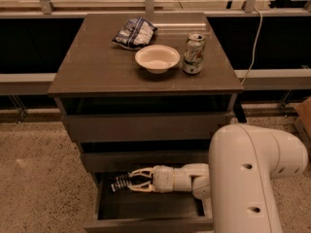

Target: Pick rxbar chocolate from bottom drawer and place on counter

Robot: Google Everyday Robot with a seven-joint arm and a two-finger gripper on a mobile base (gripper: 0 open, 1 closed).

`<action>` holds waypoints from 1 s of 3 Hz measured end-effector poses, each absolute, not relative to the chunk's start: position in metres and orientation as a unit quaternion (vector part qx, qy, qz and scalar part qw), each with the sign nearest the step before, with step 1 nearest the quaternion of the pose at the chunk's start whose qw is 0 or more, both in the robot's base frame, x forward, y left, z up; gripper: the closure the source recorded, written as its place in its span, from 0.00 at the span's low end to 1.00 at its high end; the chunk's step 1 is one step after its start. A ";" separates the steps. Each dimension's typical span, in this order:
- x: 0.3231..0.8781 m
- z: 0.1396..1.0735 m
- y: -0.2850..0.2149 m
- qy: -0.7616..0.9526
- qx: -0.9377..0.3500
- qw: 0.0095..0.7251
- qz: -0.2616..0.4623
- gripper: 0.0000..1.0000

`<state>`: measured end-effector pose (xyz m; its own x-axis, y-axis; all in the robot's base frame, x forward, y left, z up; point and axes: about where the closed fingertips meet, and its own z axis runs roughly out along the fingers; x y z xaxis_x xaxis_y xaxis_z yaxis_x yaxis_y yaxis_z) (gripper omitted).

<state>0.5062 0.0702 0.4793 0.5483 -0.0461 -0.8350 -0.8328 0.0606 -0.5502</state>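
Gripper [130, 180] inside the open bottom drawer [146, 210], at 6 o'clock from the counter [92, 67]. Fingers pinched on the right end of the rxbar chocolate [118, 183]; bar juts toward 9 o'clock. Judged light, thin, slick-wrapped. Hold across the flat end.

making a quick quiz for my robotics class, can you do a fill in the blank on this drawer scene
1. The pincer holds the rxbar chocolate inside the open drawer, the ____ of three.
2. On the counter are a chip bag, a bowl and a can: ____ things in all.
3. The can stands ____.
Missing words: bottom; three; upright.
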 end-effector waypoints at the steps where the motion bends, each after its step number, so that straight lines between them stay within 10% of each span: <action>1: 0.497 0.547 0.066 0.327 -0.630 0.641 0.291 1.00; 3: 0.484 0.681 0.071 0.262 -0.664 0.648 0.268 1.00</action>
<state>0.4845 0.0709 0.6808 0.7194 -0.0010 -0.6946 -0.6945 -0.0241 -0.7191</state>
